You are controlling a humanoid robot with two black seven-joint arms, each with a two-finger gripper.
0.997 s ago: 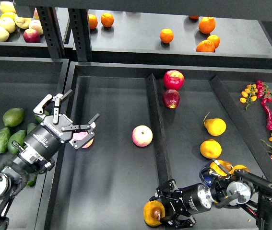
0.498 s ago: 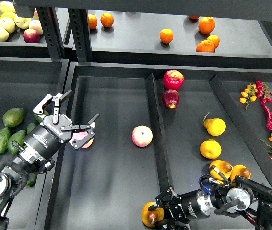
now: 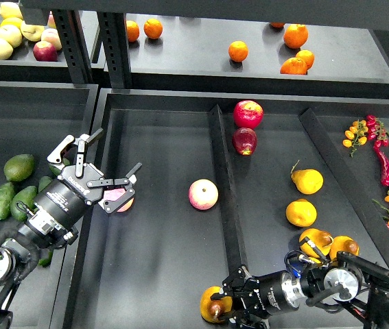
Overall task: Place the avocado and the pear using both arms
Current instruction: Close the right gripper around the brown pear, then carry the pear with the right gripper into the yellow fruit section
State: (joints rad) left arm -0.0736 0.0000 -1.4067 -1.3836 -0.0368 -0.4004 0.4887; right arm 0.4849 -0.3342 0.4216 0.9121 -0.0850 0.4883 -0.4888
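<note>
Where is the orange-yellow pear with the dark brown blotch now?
In the head view, the orange-yellow pear with the dark brown blotch lies at the bottom edge of the middle black tray, left of its divider, between the right end effector's fingers.

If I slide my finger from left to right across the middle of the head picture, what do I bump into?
Green avocados → left gripper → pink-yellow apple → black divider → yellow pear with a stem → red chili.
</note>
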